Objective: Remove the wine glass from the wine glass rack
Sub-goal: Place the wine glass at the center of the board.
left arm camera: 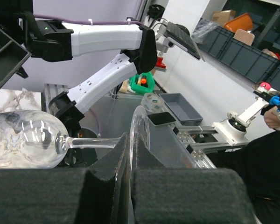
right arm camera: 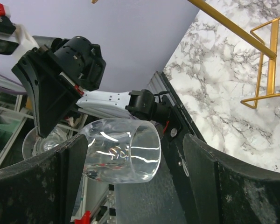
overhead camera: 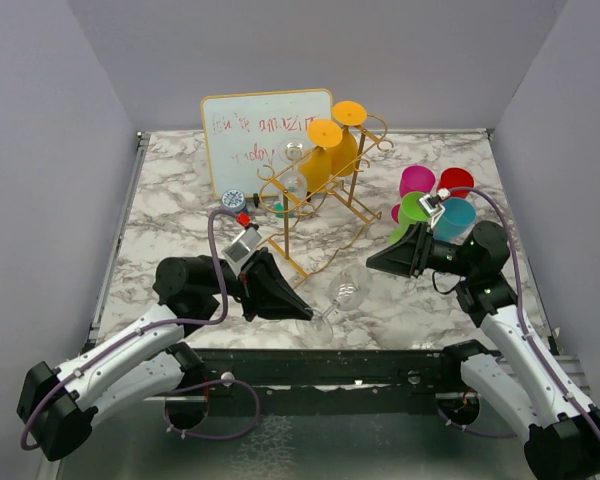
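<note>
— Clear glass (overhead camera: 347, 294) off the rack (overhead camera: 288, 256), sideways by the table's (overhead camera: 180, 200) front edge. Left gripper (overhead camera: 308, 313)?
— Pinching its foot. Right gripper (overhead camera: 372, 262) spread, apart from it; the bowl is just off its fingertips.

The wine glass (left arm camera: 23, 142) runs off-frame leftward; its foot's lower half seems hidden inside the left end effector (left arm camera: 132, 177).

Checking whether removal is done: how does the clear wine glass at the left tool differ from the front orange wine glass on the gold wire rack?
The clear wine glass is see-through; the front orange wine glass is solid-coloured. The clear one is off the gold wire rack, stem sideways, foot clamped in the left tool; the orange one hangs bowl-down from the rails, ungripped. Both are stemmed, round-footed.
</note>
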You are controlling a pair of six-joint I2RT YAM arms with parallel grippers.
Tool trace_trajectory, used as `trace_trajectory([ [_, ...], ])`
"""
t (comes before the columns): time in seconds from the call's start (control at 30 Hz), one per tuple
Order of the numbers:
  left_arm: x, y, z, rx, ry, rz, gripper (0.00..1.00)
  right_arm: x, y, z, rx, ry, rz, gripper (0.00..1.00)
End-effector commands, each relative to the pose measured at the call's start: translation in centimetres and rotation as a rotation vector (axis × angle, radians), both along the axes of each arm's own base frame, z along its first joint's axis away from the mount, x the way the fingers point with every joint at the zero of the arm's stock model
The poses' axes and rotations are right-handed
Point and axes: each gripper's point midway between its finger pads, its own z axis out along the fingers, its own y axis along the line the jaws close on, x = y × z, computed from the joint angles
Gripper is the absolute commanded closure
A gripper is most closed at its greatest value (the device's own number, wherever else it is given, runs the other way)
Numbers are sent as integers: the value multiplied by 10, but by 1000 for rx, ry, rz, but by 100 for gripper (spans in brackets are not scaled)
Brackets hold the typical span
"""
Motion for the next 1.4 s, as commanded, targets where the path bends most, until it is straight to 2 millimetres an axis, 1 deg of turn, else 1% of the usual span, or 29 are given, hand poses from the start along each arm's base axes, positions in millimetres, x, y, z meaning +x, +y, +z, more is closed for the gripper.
trace_trajectory([
  [0.0, -8, 6, 17, -120, -79, -16, 100, -11, 0, 14, 24, -46, 56, 12],
  [0.3, -11, 10, 16, -196, -91, -24, 100, -16, -1, 20, 31, -51, 69, 12],
  [0.43, -16, 14, 17, -236, -93, -56, 100, -19, -1, 20, 32, -45, 82, 12],
  [0.57, -14, 9, 18, -199, -82, -76, 100, -20, -1, 18, 31, -37, 84, 12],
  [0.67, -9, 6, 20, -176, -81, -52, 100, -20, -1, 18, 32, -32, 87, 12],
  [0.8, -11, 9, 20, -190, -108, -28, 100, -22, -1, 21, 41, -20, 95, 13],
  [0.93, -9, 8, 20, -191, -96, -20, 100, -31, -1, 26, 89, -17, 128, 17],
  [0.97, -9, 8, 20, -189, -96, -20, 100, -33, -1, 27, 98, -20, 138, 20],
  [1.13, -8, 7, 19, -189, -104, -19, 100, -49, -2, 39, 112, -62, 209, 26],
  [1.27, -10, 9, 23, -203, -128, -19, 100, -61, -4, 48, 115, -96, 258, 30],
  [1.37, -10, 9, 28, -211, -137, -19, 100, -66, -5, 50, 112, -95, 288, 32],
])
